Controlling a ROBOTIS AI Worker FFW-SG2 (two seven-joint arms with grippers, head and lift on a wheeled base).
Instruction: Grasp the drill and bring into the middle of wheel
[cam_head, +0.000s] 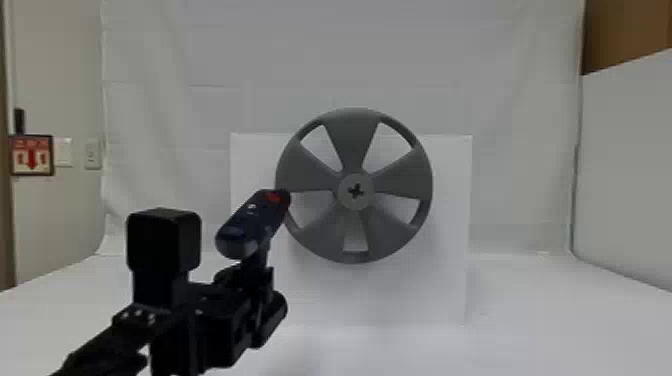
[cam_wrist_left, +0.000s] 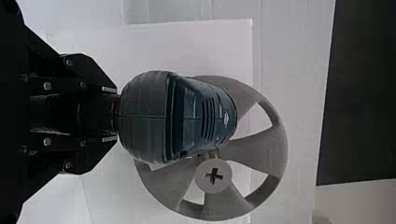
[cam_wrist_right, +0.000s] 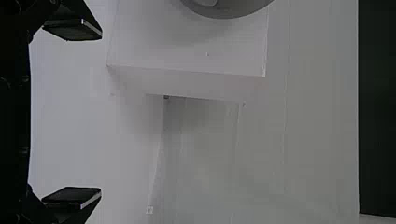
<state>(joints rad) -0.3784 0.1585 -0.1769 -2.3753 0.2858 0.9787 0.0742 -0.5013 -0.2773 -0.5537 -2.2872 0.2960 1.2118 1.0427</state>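
Drill (cam_head: 252, 222), one: dark blue body with a red patch at its far end, black grip beneath. Held upright above the counter (cam_head: 530, 320), its nose aimed forward; in the head view it lies toward 8 to 9 o'clock of the wheel's hub (cam_head: 363, 201), the far end overlapping the rim at 9 o'clock. Contact with the wheel: cannot tell.

Left gripper (cam_head: 257, 280), one: closed about the drill's grip, at 6 o'clock beneath the body; its arm comes in from 7 o'clock.

Right gripper (cam_wrist_right: 100, 114), one: flat black fingers spread wide, nothing between them.

Wheel (cam_head: 352, 135), one: grey, upright, five broad spokes at roughly 12, 2, 5, 7 and 10 o'clock, five openings between; pale round hub bearing a dark cross.

White box (cam_head: 450, 280), one: standing on the counter, behind the wheel.

Backdrop (cam_head: 350, 55), one: pale, creased, behind the box.

Sign (cam_head: 31, 156), one: red and white, dark-framed, on the wall, toward 9 o'clock from the wheel.
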